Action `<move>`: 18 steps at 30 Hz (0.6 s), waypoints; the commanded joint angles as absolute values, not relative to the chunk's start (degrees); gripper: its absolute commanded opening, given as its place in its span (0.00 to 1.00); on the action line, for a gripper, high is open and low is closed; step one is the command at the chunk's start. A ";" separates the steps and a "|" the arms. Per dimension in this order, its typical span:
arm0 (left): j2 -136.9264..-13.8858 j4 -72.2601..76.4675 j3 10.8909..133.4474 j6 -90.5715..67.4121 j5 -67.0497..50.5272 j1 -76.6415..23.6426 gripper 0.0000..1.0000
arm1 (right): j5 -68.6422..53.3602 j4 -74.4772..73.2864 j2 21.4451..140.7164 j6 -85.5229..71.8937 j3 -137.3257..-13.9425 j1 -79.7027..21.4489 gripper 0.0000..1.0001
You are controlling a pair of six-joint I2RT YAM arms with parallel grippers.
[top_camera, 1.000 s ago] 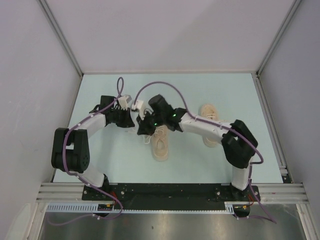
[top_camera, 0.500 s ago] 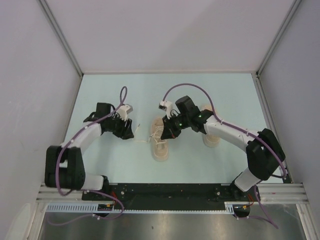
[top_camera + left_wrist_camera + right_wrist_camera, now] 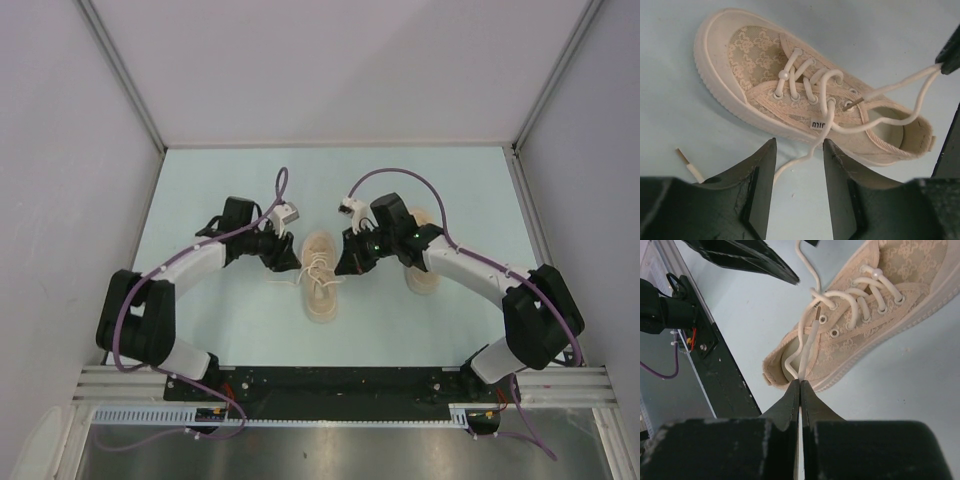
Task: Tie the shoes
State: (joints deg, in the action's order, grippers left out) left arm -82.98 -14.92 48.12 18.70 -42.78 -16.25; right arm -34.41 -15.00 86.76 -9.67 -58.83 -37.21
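Observation:
One beige shoe lies on the table between my two grippers, its off-white laces untied. It also shows in the left wrist view and the right wrist view. My left gripper is open at the shoe's left side. One lace strand runs loose on the table between its fingers. My right gripper is shut on a doubled lace strand pulled out over the shoe's heel opening. The second shoe lies to the right, partly under my right arm.
A free lace end with a brown tip lies on the pale blue table left of the shoe. The black base rail runs along the near edge. White walls enclose the table on three sides.
Both grippers were together over the shoe's left side, then drew apart. The left gripper has now come back right to the shoe. The right gripper stays right of it, holding the lace.

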 commanded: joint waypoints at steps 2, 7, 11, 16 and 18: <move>-87.53 -10.37 54.05 13.80 -46.76 -17.84 0.45 | -36.38 -10.11 85.17 -12.21 -58.71 -36.04 0.00; -89.56 -9.41 55.28 12.40 -47.81 -19.07 0.45 | -35.60 -10.72 84.73 -11.69 -58.71 -35.60 0.00; -90.26 -8.53 55.55 11.43 -48.34 -19.51 0.45 | -34.54 -11.86 84.55 -10.29 -58.71 -35.60 0.00; -90.26 -8.09 55.72 10.64 -47.03 -19.60 0.44 | -33.14 -12.39 85.16 -8.97 -58.27 -36.56 0.00; -90.26 -8.09 55.81 10.20 -46.93 -19.60 0.44 | -32.79 -11.78 85.60 -8.70 -58.10 -36.91 0.00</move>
